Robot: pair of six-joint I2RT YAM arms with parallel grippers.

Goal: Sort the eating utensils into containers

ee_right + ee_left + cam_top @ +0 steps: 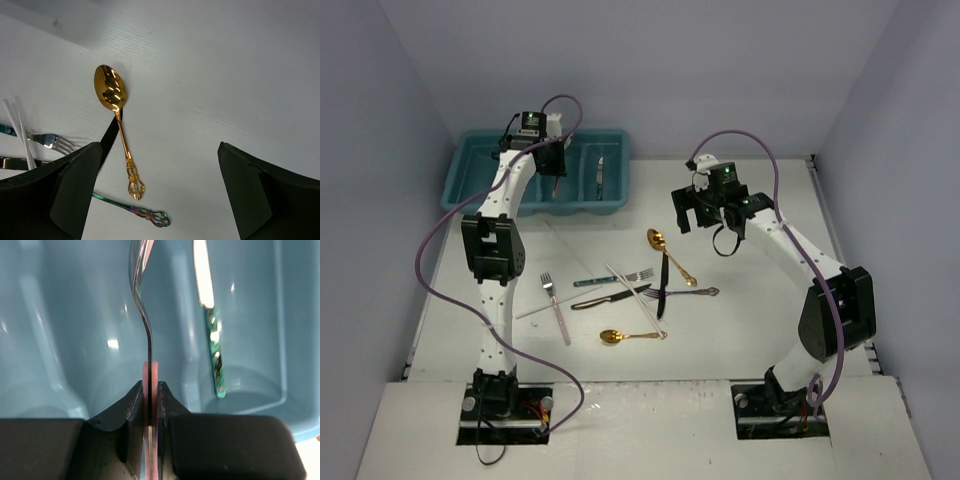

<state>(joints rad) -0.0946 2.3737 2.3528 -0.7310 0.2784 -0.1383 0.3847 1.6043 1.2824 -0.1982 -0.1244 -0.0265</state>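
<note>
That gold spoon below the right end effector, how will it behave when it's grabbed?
The gold spoon looks like polished metal: probably stiff, light and slippery. It lies flat on the table, so it likely won't roll but may skid when pinched. Its neck crosses a black knife, which may shift too.

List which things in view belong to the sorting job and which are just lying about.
Job: teal tray; silver utensil gripped in the left hand; teal-handled knife in the tray; gold spoons, forks, black knife, chopsticks on the table.
Not job: purple cables, arm base plates.
</note>
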